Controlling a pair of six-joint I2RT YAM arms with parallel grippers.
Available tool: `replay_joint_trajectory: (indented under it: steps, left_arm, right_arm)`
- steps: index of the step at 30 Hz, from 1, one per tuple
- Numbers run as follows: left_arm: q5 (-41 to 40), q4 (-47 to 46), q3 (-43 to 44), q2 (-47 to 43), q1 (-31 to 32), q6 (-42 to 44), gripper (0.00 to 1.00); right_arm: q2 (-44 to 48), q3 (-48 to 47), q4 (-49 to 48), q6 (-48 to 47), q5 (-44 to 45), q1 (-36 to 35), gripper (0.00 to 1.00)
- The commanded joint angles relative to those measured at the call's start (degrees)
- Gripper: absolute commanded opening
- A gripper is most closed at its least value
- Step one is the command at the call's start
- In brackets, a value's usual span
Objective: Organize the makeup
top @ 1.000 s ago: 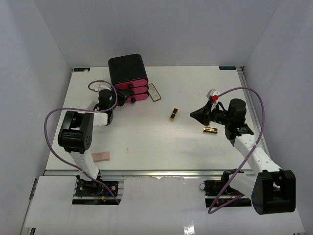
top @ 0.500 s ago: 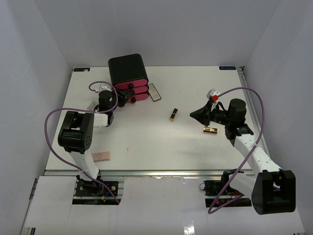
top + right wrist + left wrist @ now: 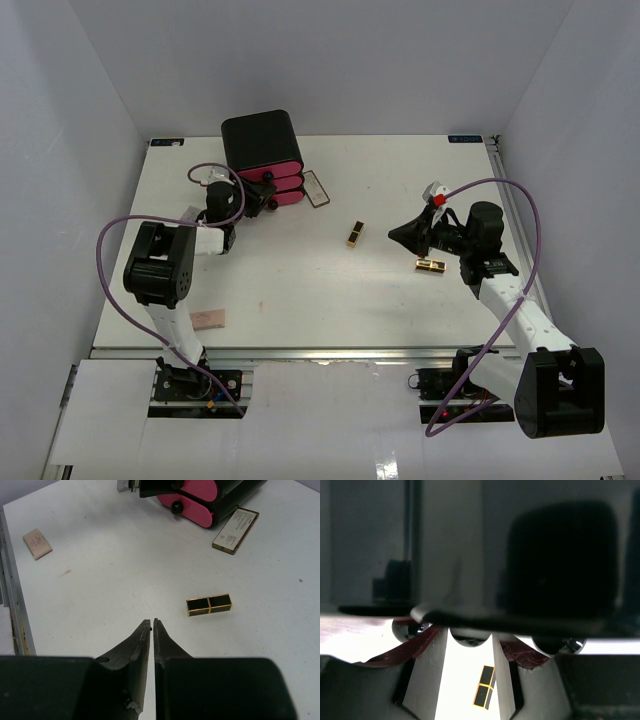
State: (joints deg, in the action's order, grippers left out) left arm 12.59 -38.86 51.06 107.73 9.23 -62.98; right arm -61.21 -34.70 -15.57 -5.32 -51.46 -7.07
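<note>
Plainly, the right hand (image 3: pixel 152 624) hovers almost closed, gripping nothing.

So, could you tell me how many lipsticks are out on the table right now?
2. One lipstick lies mid-table, right of the compact; the other lies near the right gripper. More may be hidden inside the drawer box.
</note>
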Motion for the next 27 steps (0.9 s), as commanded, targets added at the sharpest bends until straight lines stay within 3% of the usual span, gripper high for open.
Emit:
replay_joint_trajectory:
  steps: [1,7,12,15,27]
  left_arm:
    - [-2.25,2.5,2.48,0.55,0.17,0.91,0.5]
    - [-3.06,2.63,2.4,0.42,0.17,1.11,0.44]
    - [-2.17,-0.07,-0.88,-0.82,0.17,0.65,0.3]
    - [-1.14,-1.92,-3.14,-2.19,0.3,0.38,0.27]
    - [1.38,-9.09,-18.03,-11.45,2.35,-0.74,0.29]
  right_arm:
    - [0.92,-0.11,-1.74,-0.15,-1.34,0.48,0.13]
    - [0.92,-0.11,-1.83,-0.13,-1.45,0.52,0.13]
    - [0.92,-0.11,-1.83,-0.04,-1.45,0.57,0.13]
    - [0.92,-0.11,-1.83,-0.11,-1.38,0.57,0.13]
    - [0.92,-0.02,-1.83,-0.29,-1.27,0.65,0.13]
